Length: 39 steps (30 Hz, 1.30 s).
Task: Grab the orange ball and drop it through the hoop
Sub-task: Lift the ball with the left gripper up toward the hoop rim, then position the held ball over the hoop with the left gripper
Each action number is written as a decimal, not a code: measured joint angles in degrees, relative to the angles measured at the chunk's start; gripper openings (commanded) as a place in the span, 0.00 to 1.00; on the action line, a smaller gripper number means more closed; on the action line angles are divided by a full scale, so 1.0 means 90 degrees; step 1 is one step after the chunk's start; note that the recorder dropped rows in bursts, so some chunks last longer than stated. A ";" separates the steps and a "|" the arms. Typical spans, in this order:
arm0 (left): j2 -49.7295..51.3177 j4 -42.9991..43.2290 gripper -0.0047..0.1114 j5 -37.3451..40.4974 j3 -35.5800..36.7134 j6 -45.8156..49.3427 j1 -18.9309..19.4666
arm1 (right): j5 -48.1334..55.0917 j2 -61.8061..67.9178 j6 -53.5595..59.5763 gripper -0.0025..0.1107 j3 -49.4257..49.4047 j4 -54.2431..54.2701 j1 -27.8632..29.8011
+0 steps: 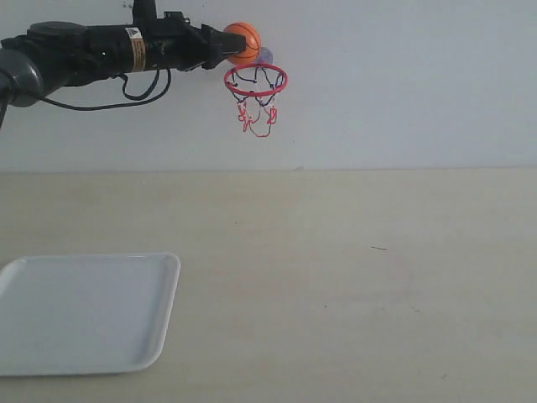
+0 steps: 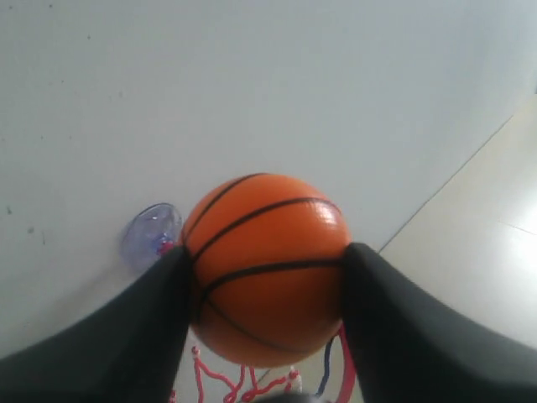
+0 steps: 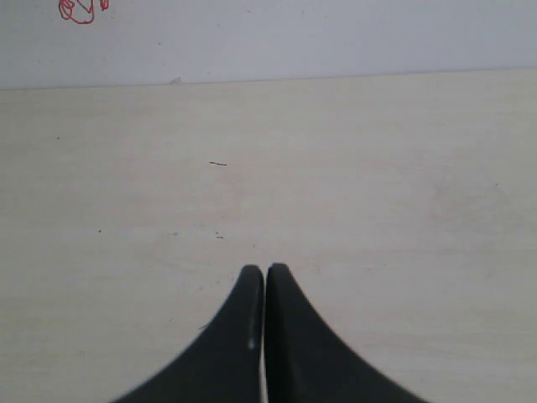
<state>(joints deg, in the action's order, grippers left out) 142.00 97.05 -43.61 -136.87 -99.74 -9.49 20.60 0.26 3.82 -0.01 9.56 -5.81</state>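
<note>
The orange ball (image 1: 244, 40) with black seams is held high against the wall, just above the left part of the hoop (image 1: 256, 81). My left gripper (image 1: 231, 45) is shut on it, reaching in from the left. In the left wrist view the orange ball (image 2: 265, 267) fills the space between the two black fingers (image 2: 143, 327), with the hoop's red net (image 2: 220, 379) below it and the clear suction cup (image 2: 149, 237) on the wall behind. My right gripper (image 3: 265, 270) is shut on nothing, low over the table; the hoop's net (image 3: 77, 10) shows far off.
A white rectangular tray (image 1: 84, 311) lies at the front left of the pale wooden table (image 1: 352, 269). The white wall (image 1: 403, 84) rises behind the table, with the hoop stuck to it.
</note>
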 measured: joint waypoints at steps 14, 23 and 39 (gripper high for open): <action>0.0152 0.0243 0.08 0.0265 0.0000 0.0692 -0.0195 | 0.0000 0.0000 0.0000 0.02 0.0000 0.0000 0.0000; 0.0297 0.0333 0.08 0.0443 0.0000 0.0716 -0.0195 | 0.0000 0.0000 0.0000 0.02 0.0000 0.0000 0.0000; 0.0322 0.0349 0.23 0.0853 0.0000 0.0716 -0.0195 | 0.0000 0.0000 0.0000 0.02 0.0000 0.0000 0.0000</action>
<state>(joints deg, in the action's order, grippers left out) 144.91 100.19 -35.94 -136.87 -93.30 -11.24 20.60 0.26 3.82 -0.01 9.56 -5.81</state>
